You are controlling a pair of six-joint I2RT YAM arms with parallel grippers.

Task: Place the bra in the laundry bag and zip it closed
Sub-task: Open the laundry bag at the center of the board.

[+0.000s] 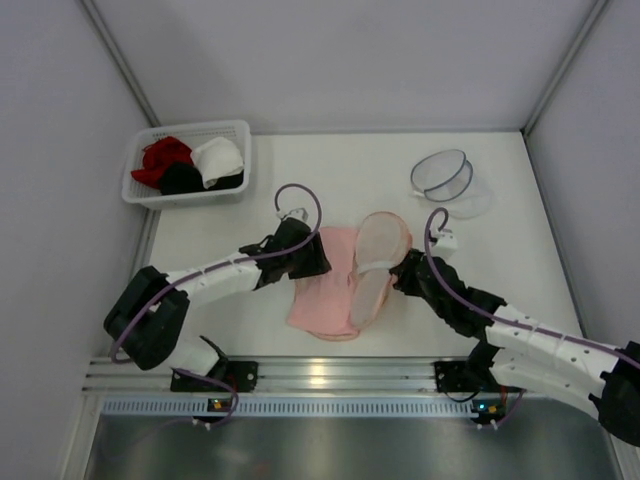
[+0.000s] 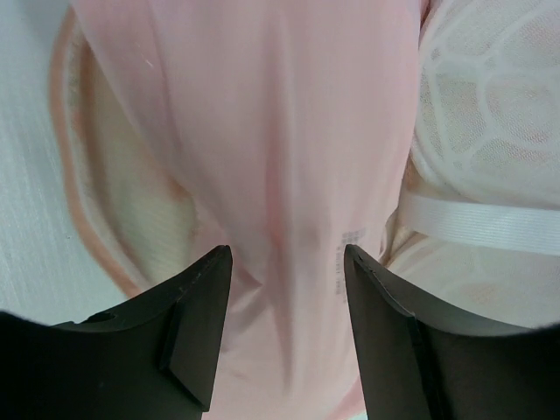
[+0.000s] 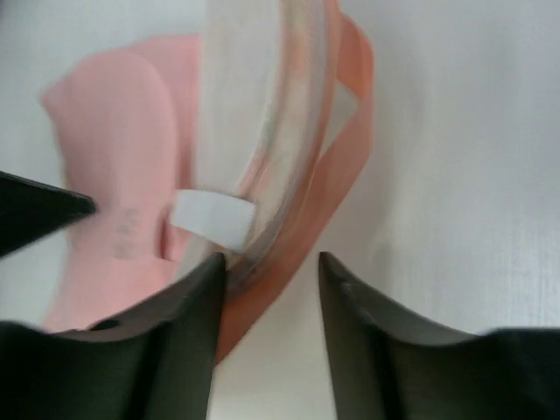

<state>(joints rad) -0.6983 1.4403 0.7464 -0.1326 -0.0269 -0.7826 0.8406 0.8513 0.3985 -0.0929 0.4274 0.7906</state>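
Note:
The pale pink bra [image 1: 320, 285] lies at the table's middle, spread over one open half of the peach laundry bag, whose orange rim [image 2: 77, 219] shows at its left edge. The bag's other half [image 1: 380, 245], a patterned dome with a white strap [image 2: 477, 223], stands tilted on the bra's right. My left gripper [image 1: 316, 256] hangs open just above the bra [image 2: 280, 157], holding nothing. My right gripper [image 1: 402, 272] is open too, with the bag's orange zip rim [image 3: 302, 236] running between its fingers beside the left one. The strap loop [image 3: 210, 219] lies just ahead.
A white basket [image 1: 137, 185] with red, black and white garments stands at the back left. A clear round mesh bag [image 1: 443, 175] sits at the back right. Grey walls close the table on three sides.

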